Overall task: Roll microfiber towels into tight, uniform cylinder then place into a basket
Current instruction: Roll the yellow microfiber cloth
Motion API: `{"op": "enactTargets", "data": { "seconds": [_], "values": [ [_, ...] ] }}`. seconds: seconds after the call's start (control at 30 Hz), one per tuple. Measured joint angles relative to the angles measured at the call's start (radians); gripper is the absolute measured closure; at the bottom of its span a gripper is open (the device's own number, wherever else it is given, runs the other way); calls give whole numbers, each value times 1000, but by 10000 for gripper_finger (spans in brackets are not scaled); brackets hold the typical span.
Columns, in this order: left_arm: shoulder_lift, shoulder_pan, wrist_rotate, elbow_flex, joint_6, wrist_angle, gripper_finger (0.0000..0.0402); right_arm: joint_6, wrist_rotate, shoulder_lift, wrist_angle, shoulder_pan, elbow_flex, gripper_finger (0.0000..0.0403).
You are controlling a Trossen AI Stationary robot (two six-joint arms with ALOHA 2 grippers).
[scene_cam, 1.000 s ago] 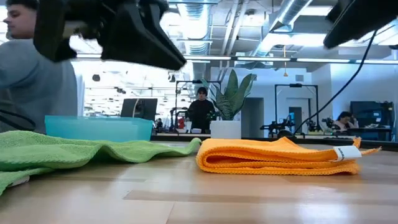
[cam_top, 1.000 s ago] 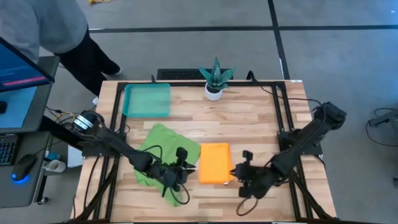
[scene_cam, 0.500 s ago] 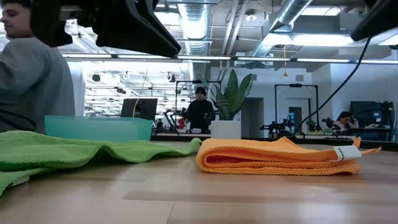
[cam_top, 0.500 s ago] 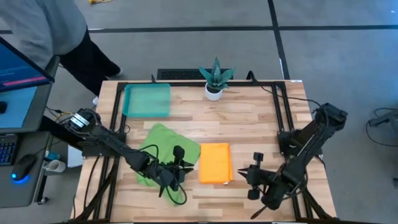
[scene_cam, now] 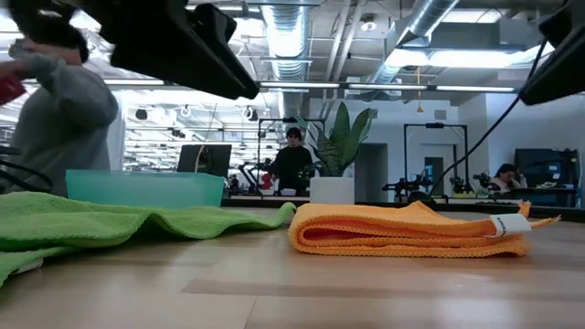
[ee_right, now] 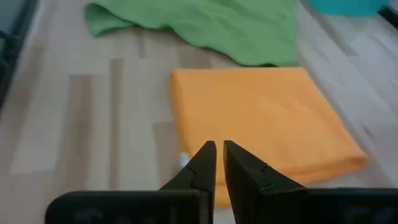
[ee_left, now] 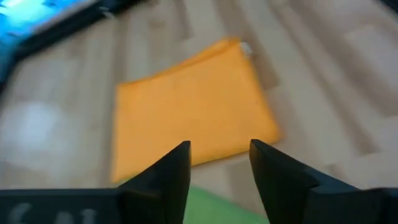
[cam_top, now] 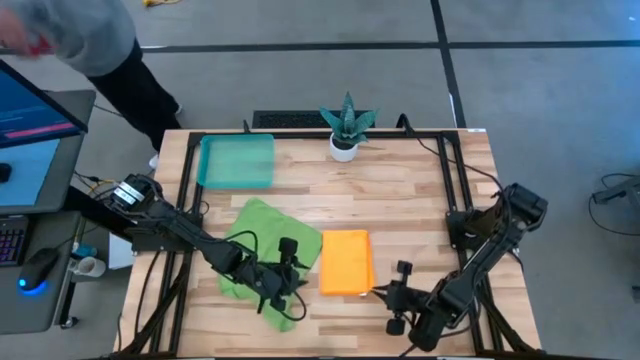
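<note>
The orange towel (cam_top: pixel 346 262) lies folded flat in a rectangle near the table's middle front, its white tag (scene_cam: pixel 508 224) at the near right corner. The lime green towel (cam_top: pixel 252 255) lies spread and rumpled to its left. The teal basket (cam_top: pixel 237 161) stands at the far left. My left gripper (cam_top: pixel 300 283) hovers open over the green towel's near right part, pointing at the orange towel (ee_left: pixel 186 106). My right gripper (cam_top: pixel 378 292) hangs shut above the orange towel's near right corner (ee_right: pixel 205 180), nothing between its fingers.
A small white pot with a spiky green plant (cam_top: pixel 346 125) stands at the far edge's middle. A person (cam_top: pixel 70 40) moves beyond the far left corner, beside a monitor (cam_top: pixel 30 110). Bare wood lies right of the orange towel and along the far right.
My right gripper has drawn back toward the table's near edge and sunk lower, swinging from beside the orange towel's right edge to its near right corner. Both towels lie as before. The person at the far left has raised an arm.
</note>
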Motion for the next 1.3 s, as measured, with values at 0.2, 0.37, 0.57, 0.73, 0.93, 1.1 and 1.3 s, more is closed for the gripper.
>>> {"op": "enactTargets", "data": {
  "seconds": [0.2,0.37,0.57,0.73,0.93,1.1,1.3],
  "values": [
    [0,-1,48,0,-27,1,222,-67,-54,4,111,-4,0,349],
    [62,0,58,0,21,69,221,-67,-135,4,133,-30,0,349],
    [188,-3,73,13,117,185,221,-140,-228,4,142,-71,0,333],
    [252,14,100,82,124,208,221,-226,-264,4,143,-91,0,293],
    [337,23,134,160,162,184,221,-327,-286,4,143,-105,0,240],
    [348,25,126,171,149,185,221,-345,-288,4,130,-106,0,217],
    [385,35,163,175,142,199,221,-358,-287,4,138,-109,0,216]
  ]
}}
